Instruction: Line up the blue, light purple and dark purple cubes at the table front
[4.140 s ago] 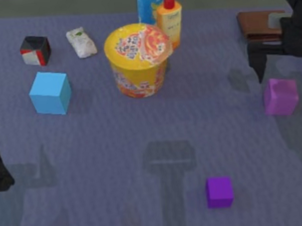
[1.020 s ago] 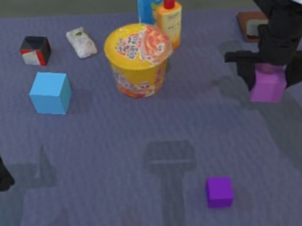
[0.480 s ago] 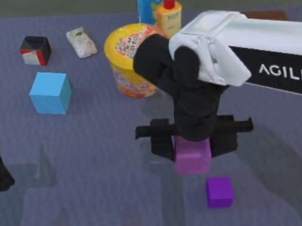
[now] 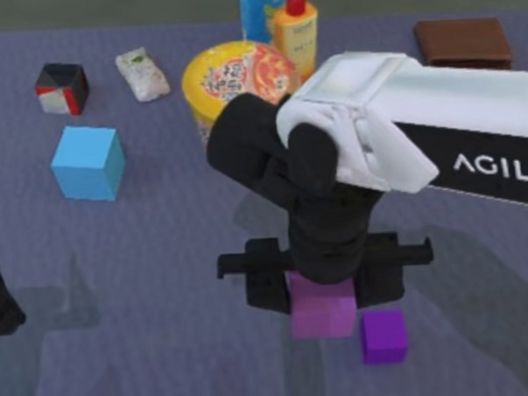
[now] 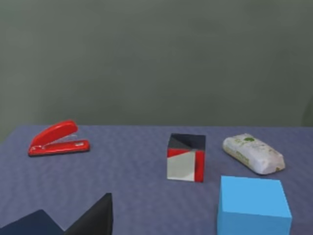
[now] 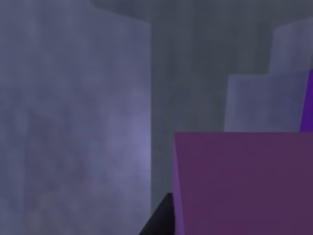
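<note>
The light purple cube [image 4: 322, 308] is gripped by the right gripper [image 4: 324, 287] beside the dark purple cube [image 4: 383, 337] (blue cube [image 4: 88, 163] unplaced, far away).

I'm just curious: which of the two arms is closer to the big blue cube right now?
Left. Its tool sits parked at the table's left edge, in front of the blue cube. The right tool is further off, holding the light purple cube.

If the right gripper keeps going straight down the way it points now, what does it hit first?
Probably the table. The right gripper points down and holds the light purple cube, so that cube's underside would touch down first, just left of the dark purple cube. How far it hangs above the table is unclear.
</note>
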Robot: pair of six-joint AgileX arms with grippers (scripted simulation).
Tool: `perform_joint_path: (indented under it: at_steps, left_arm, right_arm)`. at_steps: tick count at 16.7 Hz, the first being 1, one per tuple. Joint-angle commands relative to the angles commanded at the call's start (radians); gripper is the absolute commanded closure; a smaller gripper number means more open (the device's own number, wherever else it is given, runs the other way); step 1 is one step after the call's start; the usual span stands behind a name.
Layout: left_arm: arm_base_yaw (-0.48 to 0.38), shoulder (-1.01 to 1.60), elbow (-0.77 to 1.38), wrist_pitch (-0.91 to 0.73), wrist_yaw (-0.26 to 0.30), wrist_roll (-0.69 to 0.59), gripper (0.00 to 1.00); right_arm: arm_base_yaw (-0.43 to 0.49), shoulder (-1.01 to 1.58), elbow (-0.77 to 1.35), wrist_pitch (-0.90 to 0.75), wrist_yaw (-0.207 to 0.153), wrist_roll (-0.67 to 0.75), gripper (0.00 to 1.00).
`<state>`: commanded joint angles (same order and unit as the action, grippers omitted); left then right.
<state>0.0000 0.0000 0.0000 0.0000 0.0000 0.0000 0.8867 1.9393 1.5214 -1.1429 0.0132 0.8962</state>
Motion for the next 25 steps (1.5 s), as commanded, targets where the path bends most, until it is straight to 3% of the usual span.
perform_joint_path:
  at_steps: [8,13,25]
  left_arm:
    - [0.0,0.0,0.0,0.0,0.0,0.0,0.0]
    - [0.0,0.0,0.0,0.0,0.0,0.0,0.0]
    - [0.0,0.0,0.0,0.0,0.0,0.0,0.0]
  right_arm:
    - [0.004,0.066,-0.152,0.228,0.001,0.001,1.0]
    - [0.005,0.078,-0.175,0.256,0.002,0.002,1.0]
    - [0.005,0.078,-0.175,0.256,0.002,0.002,0.1]
